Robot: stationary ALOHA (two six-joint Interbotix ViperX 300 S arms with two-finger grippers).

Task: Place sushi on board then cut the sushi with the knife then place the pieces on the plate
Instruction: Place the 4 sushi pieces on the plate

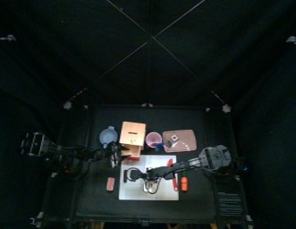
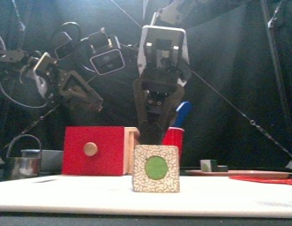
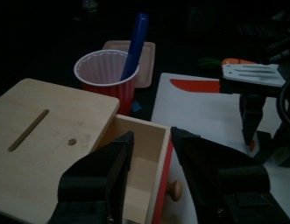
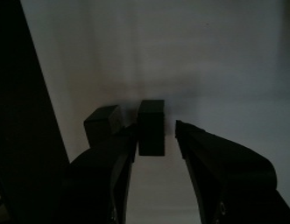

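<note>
The sushi [image 2: 156, 168] stands upright on the board [image 1: 162, 192], so the step in hand looks like closing the right gripper on it: close evenly, no sideways drift, or a jaw may tip the roll. The right gripper [image 2: 160, 113] hangs directly above it, jaws apart, not touching. The left gripper [image 3: 153, 140], jaws also apart, rests at the box [image 3: 53, 122], near the cup [image 3: 106, 70] holding the blue-handled utensil

wooden box [image 3: 60, 131]: cut by edge | pink tray [image 2: 268, 179]: not cut by edge
</note>
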